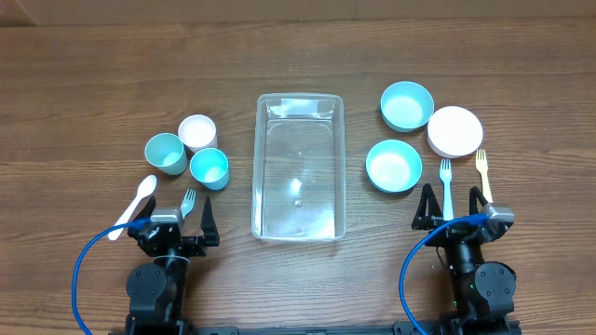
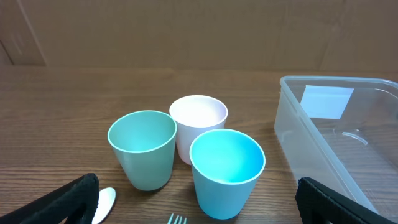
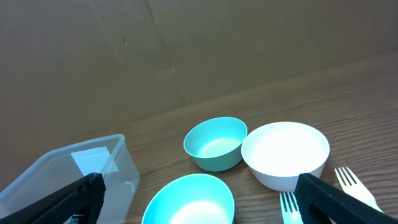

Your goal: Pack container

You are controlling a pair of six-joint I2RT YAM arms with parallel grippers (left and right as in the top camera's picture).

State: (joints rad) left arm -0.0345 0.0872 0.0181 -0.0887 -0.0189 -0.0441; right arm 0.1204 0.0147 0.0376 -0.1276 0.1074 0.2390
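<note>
The clear plastic container (image 1: 258,177) stands empty at the table's middle; it also shows in the left wrist view (image 2: 323,137) and the right wrist view (image 3: 93,162). My left gripper (image 1: 175,224) is open and empty at the front left, in the left wrist view (image 2: 196,211) just short of a blue cup (image 2: 227,171). My right gripper (image 1: 453,207) is open and empty at the front right, in the right wrist view (image 3: 200,198) just short of a teal bowl (image 3: 189,202).
Left of the container stand a green cup (image 1: 165,153), a white cup (image 1: 196,132) and the blue cup (image 1: 209,167), with a white spoon (image 1: 133,207) and a fork (image 1: 187,202). To the right: two teal bowls (image 1: 407,105) (image 1: 393,165), a white bowl (image 1: 454,130), two forks (image 1: 446,186) (image 1: 483,175).
</note>
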